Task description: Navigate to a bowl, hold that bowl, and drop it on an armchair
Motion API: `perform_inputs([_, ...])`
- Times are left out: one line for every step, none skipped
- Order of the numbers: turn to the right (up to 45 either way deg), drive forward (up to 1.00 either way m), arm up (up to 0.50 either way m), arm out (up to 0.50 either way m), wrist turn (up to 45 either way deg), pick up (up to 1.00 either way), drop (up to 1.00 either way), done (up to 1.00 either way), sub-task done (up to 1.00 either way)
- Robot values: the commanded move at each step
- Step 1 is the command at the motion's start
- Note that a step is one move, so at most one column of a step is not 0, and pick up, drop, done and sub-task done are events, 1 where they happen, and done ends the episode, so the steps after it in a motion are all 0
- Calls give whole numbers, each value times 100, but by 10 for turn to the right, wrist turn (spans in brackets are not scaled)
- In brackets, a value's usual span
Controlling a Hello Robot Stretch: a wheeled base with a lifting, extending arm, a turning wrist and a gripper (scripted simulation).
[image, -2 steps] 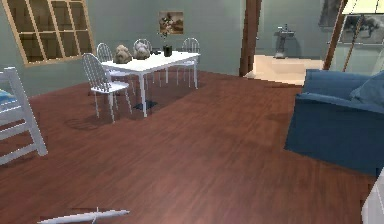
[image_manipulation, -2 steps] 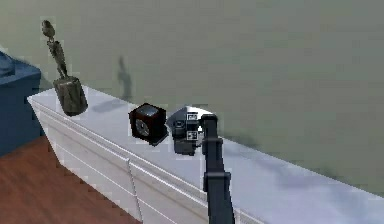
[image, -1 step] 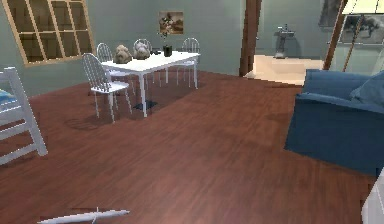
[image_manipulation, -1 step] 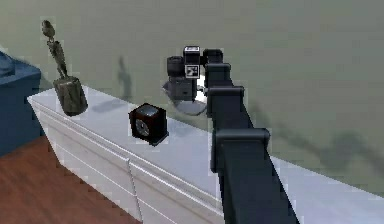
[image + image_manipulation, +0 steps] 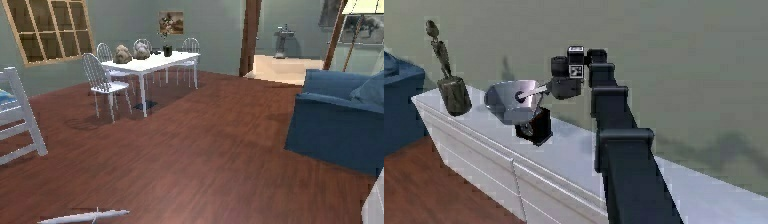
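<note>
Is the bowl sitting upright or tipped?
Tipped: the grey bowl leans, opening facing sideways toward the fingers, not up. Cannot tell whether it touches the white cabinet.

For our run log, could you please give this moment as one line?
pincer at grey bowl | held: cannot tell | by white cabinet | armchair drop pending

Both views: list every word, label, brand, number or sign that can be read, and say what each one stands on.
No readable text in either view.
White squares on the arm: black marks that form a pattern, no letters or numbers.
Framed picture in the forward view: too small to tell whether it carries any writing.
</note>
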Motion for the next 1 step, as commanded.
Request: perform_inputs([0,0,0,0,-450,0,0,0,0])
